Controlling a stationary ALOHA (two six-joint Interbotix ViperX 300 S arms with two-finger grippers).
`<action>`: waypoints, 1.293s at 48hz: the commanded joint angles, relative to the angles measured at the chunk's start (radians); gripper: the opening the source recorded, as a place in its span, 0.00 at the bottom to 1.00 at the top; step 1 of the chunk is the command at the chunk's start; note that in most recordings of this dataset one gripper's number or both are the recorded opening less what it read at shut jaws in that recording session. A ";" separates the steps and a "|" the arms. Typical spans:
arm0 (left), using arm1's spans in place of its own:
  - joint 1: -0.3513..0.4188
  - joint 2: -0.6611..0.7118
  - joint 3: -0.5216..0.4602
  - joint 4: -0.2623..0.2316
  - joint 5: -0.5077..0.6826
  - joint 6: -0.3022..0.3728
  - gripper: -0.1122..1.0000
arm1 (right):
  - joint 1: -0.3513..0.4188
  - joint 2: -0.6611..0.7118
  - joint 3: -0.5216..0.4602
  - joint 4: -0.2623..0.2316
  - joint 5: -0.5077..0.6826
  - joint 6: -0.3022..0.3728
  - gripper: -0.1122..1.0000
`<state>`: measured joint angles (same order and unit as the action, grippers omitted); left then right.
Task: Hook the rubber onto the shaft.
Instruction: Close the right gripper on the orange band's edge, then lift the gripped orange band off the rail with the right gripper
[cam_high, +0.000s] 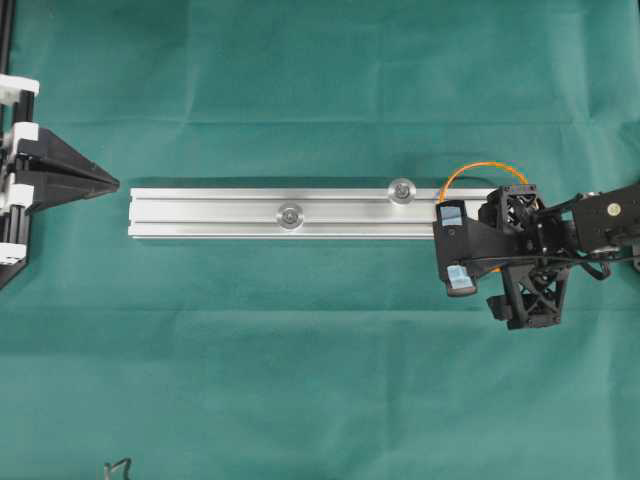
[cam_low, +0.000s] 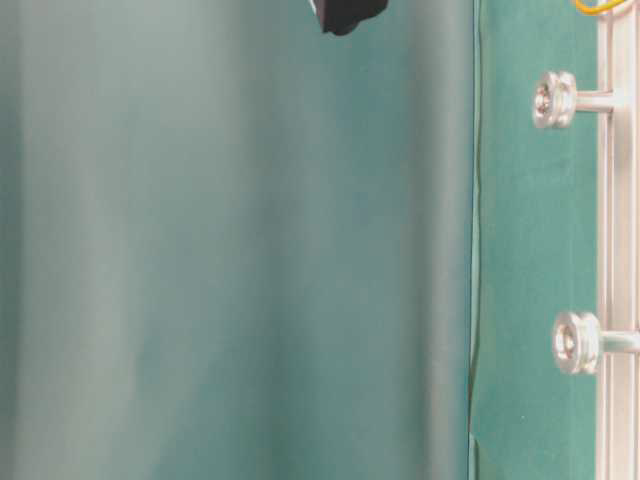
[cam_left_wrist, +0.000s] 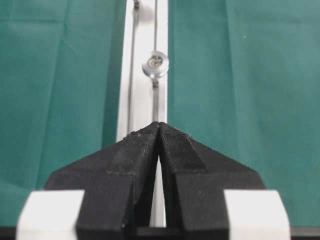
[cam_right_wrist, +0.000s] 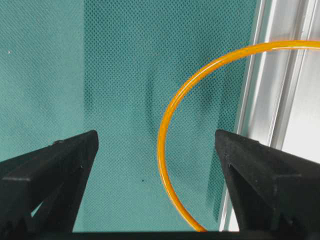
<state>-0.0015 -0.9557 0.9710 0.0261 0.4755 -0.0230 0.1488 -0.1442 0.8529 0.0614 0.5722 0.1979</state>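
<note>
Green cloth covers the table (cam_high: 300, 380), wide bare cloth above and below the silver rail (cam_high: 220, 213), which lies lengthwise across the middle of the overhead view. Its left end stops just short of the left pincer (cam_high: 105, 183); its right end runs under the right pincer (cam_high: 478, 240). Two shafts stand up from the rail: one near the middle (cam_high: 291, 214), one farther right by the upper edge (cam_high: 403, 190). Both are bare, nothing looped on them.

The rubber (cam_high: 480, 170) is an orange loop at the rail's right end, part over the rail's top edge, part on the cloth beyond it. Most of it is hidden under the right arm in the overhead view. It lies right of the nearer shaft, near but apart.

Right pincer: fingers (cam_right_wrist: 50, 175) spread wide (wrist view shows both black tips far apart), with the rubber's arc (cam_right_wrist: 167, 150) between them, touching neither. Arm comes in from the right edge, pincer angled down over the rail end.

Left pincer (cam_left_wrist: 159, 130): pressed together, tips meeting in a point, holding nothing. It sits at the left edge, tilted somewhat down, aimed straight along the rail, with a shaft (cam_left_wrist: 155, 63) ahead of it.

Table-level view: cloth edge, both shafts sideways on, a bit of the rubber (cam_low: 600, 7) in the top corner.
</note>
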 joint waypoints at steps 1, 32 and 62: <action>-0.002 0.008 -0.032 0.002 -0.005 -0.002 0.10 | 0.003 -0.006 -0.008 0.003 -0.008 -0.002 0.96; -0.003 0.008 -0.032 0.002 -0.005 -0.002 0.10 | 0.003 0.009 -0.008 0.000 -0.008 0.008 0.36; -0.003 0.008 -0.034 0.002 -0.006 -0.002 0.10 | 0.003 0.008 -0.017 -0.006 -0.012 0.064 0.16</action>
<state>-0.0031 -0.9557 0.9710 0.0245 0.4740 -0.0230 0.1488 -0.1243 0.8529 0.0568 0.5630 0.2608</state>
